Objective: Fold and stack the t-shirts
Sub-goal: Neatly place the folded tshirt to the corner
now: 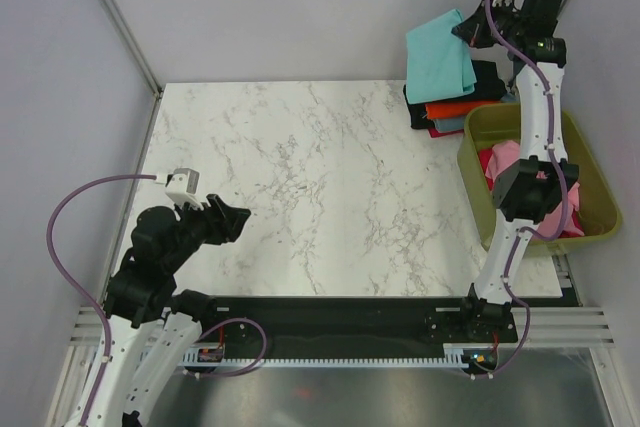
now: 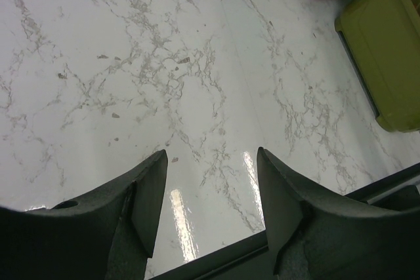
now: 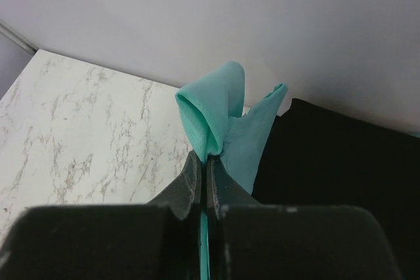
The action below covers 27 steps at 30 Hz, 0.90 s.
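Observation:
A folded teal t-shirt [image 1: 438, 57] hangs over a stack of folded tees [image 1: 452, 109] at the table's back right: black on top, then orange and red. My right gripper [image 1: 470, 32] is shut on the teal shirt's edge and holds it above the stack. In the right wrist view the teal cloth [image 3: 226, 116] bunches out from between the closed fingers [image 3: 190, 185], with the black tee [image 3: 341, 162] below. My left gripper [image 1: 238, 219] is open and empty, high over bare marble near the front left; its fingers [image 2: 147, 191] stand wide apart.
An olive-green tub [image 1: 582, 155] at the right edge holds pink and red cloth [image 1: 505, 159]; it also shows in the left wrist view [image 2: 387, 50]. The right arm reaches over the tub. Grey walls close in the table at the back and the sides.

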Tool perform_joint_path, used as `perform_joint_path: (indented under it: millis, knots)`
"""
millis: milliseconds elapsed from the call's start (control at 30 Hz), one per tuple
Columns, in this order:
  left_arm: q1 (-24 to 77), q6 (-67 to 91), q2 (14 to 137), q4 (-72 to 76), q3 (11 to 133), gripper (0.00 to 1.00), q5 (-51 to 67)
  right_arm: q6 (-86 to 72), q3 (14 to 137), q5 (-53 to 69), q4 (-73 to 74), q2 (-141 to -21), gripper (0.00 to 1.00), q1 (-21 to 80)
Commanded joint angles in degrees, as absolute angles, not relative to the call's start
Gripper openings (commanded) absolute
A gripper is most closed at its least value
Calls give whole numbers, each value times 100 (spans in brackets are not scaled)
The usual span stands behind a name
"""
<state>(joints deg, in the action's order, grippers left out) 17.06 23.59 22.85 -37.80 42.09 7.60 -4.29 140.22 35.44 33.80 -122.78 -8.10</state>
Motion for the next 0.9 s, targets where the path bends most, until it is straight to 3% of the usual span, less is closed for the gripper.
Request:
perform_joint_path:
  millis: [0, 533, 867]
  knots:
    - [1670, 2505, 2329, -3665, 4201, 64, 712, -554, 14379, 3867, 2989, -12410, 0, -888]
    - [1635, 2496, 2434, -3656, 4210, 66, 773, -1924, 14792, 4728, 1241, -13753, 0, -1828]
    - [1617, 2487, 2593, -3656, 4219, 67, 782, -2030, 14783, 4632, 818, -14510, 0, -2065]
